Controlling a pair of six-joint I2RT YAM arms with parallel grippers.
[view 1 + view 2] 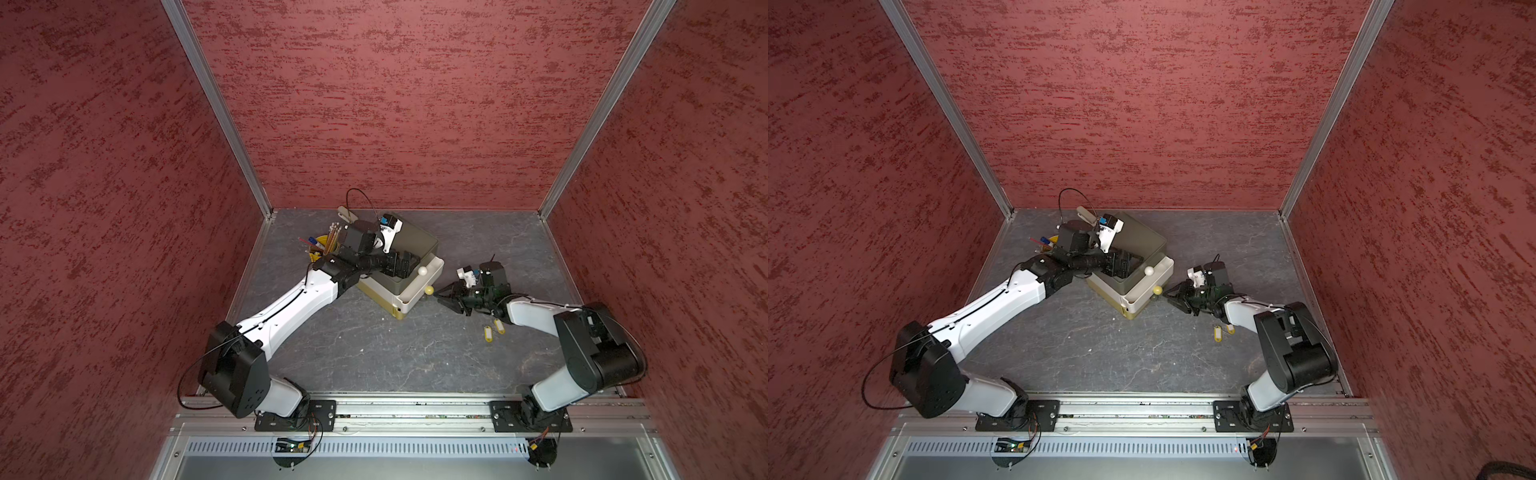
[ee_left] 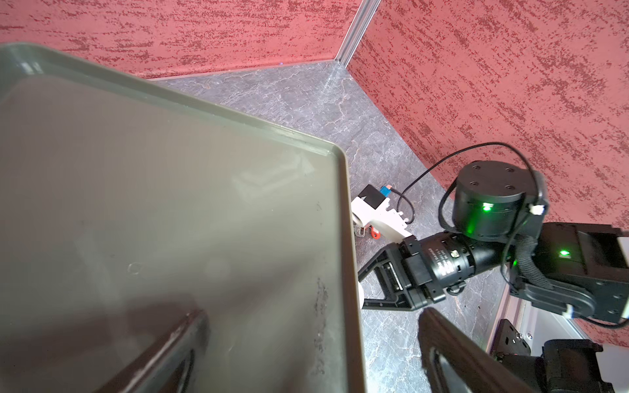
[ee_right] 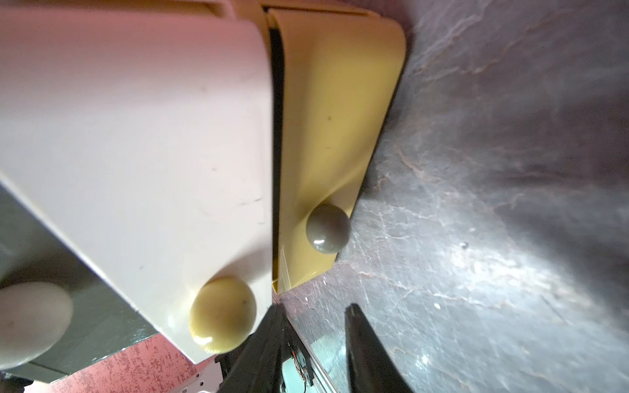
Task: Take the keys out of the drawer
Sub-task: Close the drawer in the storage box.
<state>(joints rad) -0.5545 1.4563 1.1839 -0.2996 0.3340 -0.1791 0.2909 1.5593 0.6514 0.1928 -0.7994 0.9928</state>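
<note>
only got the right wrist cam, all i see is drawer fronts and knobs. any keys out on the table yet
Observer: Yes. One yellow-tagged key and a second yellow-tagged key lie on the table beside the right arm, outside the drawers.
Operator: ok and where's the left gripper
Observer: The left gripper is over the front edge of the drawer unit's olive top, with its jaws wide open and nothing held.
</note>
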